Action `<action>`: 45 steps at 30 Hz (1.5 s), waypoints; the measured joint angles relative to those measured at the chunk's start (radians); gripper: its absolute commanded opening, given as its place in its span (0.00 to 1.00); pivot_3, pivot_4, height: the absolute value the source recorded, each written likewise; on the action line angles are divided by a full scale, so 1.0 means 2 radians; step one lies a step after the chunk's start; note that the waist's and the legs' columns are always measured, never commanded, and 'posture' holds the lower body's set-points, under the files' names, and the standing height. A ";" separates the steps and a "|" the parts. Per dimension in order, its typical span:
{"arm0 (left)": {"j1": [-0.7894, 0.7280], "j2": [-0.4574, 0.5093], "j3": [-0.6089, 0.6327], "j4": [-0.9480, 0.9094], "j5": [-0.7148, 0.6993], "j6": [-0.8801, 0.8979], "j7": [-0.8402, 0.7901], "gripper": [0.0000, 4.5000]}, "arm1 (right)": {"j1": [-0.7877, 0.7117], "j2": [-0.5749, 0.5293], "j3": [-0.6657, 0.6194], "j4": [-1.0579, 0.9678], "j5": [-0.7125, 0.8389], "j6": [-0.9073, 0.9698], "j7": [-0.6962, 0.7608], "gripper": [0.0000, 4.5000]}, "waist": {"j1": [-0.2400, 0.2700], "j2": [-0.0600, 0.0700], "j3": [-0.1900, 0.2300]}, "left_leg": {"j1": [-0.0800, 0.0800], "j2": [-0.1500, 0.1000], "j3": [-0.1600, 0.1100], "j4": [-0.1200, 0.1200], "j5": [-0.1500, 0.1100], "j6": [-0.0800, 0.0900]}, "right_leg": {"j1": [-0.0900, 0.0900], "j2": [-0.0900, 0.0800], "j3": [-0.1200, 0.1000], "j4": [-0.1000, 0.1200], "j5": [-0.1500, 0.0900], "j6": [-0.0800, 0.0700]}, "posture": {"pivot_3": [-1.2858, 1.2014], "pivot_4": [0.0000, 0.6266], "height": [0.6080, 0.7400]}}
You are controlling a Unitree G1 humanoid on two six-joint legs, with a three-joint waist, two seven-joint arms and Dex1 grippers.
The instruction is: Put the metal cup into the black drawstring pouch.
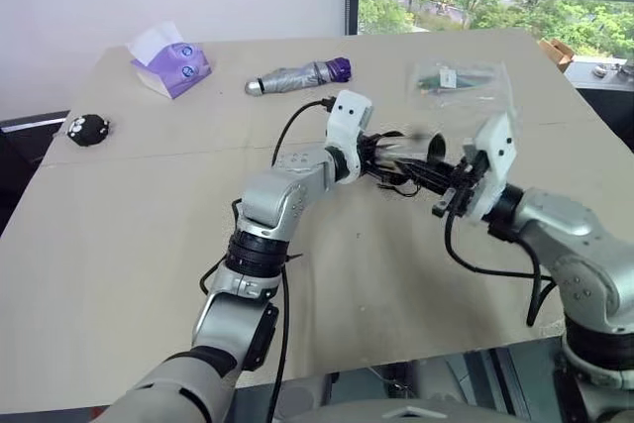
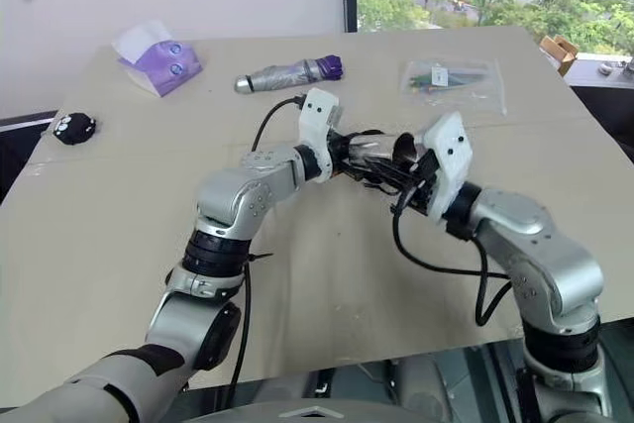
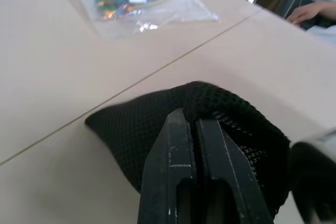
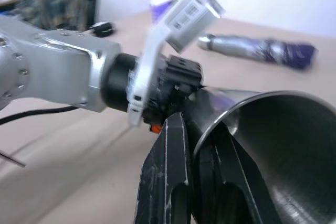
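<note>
Above the counter (image 1: pixel 119 245), right gripper (image 4: pixel 202 145) pinches the cup (image 4: pixel 278 145) by its rim; left gripper (image 3: pixel 195 145), jaws shut, holds the pouch (image 3: pixel 136 129). Pouch lies at the cup's nine o'clock, touching; its mouth is hidden.

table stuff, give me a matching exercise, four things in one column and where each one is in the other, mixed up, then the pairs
Things:
1. metal cup
2. black pouch
3. umbrella
4. tissue pack

Places:
A. far left corner of the table
B. pinched in the left hand
C. lying at the far middle of the table
D. rim clamped by the right hand

Pairs: 1-D, 2-B, 3-C, 4-A
</note>
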 measured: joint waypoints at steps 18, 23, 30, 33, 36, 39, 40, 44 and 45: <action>-0.012 -0.002 0.008 0.008 -0.013 0.033 -0.048 0.00 | 0.017 0.124 0.035 0.093 -0.099 -0.065 -0.155 0.00 | -0.009 0.000 0.000 | 0.001 0.000 0.000 -0.001 0.000 0.000 | -0.001 0.001 0.000 0.002 -0.001 0.001 | 0.52 0.24 1.00; -0.012 -0.007 0.011 0.008 -0.015 0.047 -0.044 0.00 | -0.002 0.181 0.026 0.154 -0.107 -0.131 -0.174 0.00 | -0.009 0.000 0.000 | 0.001 0.000 0.000 -0.001 0.000 0.000 | -0.001 0.001 0.000 0.002 0.000 0.001 | 0.52 0.24 1.00; -0.012 -0.012 0.042 0.008 -0.025 0.067 -0.036 0.00 | -0.023 0.101 0.122 0.263 -0.226 -0.263 -0.124 0.00 | -0.015 0.001 0.000 | 0.001 -0.001 0.000 -0.001 0.000 0.000 | -0.001 0.001 0.001 0.002 -0.001 0.001 | 0.52 0.24 1.00; -0.014 -0.018 0.046 0.006 -0.035 0.071 -0.036 0.00 | -0.054 0.042 0.193 0.346 -0.322 -0.364 -0.096 0.00 | -0.020 0.000 0.000 | 0.001 -0.001 0.000 -0.001 0.000 0.000 | -0.001 0.001 0.001 0.002 -0.001 0.001 | 0.52 0.24 1.00; -0.014 -0.015 0.047 0.006 -0.035 0.078 -0.035 0.00 | -0.078 0.020 0.217 0.407 -0.370 -0.432 -0.084 0.00 | -0.022 0.001 0.000 | 0.001 0.000 0.001 -0.001 0.000 -0.001 | -0.001 0.001 0.001 0.002 0.000 0.001 | 0.52 0.24 1.00; -0.014 -0.015 0.051 0.006 -0.035 0.079 -0.033 0.00 | -0.109 -0.003 0.236 0.454 -0.414 -0.478 -0.068 0.00 | -0.022 0.000 0.000 | 0.001 0.000 0.001 -0.001 0.001 -0.001 | -0.002 0.001 0.001 0.002 0.000 0.001 | 0.52 0.24 1.00; -0.014 -0.016 0.051 0.005 -0.035 0.079 -0.032 0.00 | -0.119 -0.008 0.246 0.471 -0.430 -0.493 -0.060 0.00 | -0.021 0.000 0.000 | 0.001 0.000 0.000 -0.001 0.001 -0.001 | -0.002 0.001 0.001 0.002 0.000 0.001 | 0.52 0.24 1.00; -0.014 -0.022 0.052 0.005 -0.038 0.079 -0.031 0.00 | -0.138 -0.017 0.252 0.497 -0.454 -0.517 -0.036 0.23 | -0.020 0.000 0.000 | 0.001 0.000 0.001 -0.001 0.001 -0.001 | -0.001 0.000 0.001 0.001 0.000 0.001 | 0.52 0.24 1.00; -0.014 -0.022 0.052 0.005 -0.039 0.079 -0.031 0.00 | -0.138 -0.018 0.250 0.499 -0.454 -0.518 -0.032 0.32 | -0.020 0.000 0.000 | 0.001 -0.001 0.000 -0.001 0.001 -0.001 | -0.001 0.000 0.001 0.001 0.000 0.001 | 0.52 0.24 1.00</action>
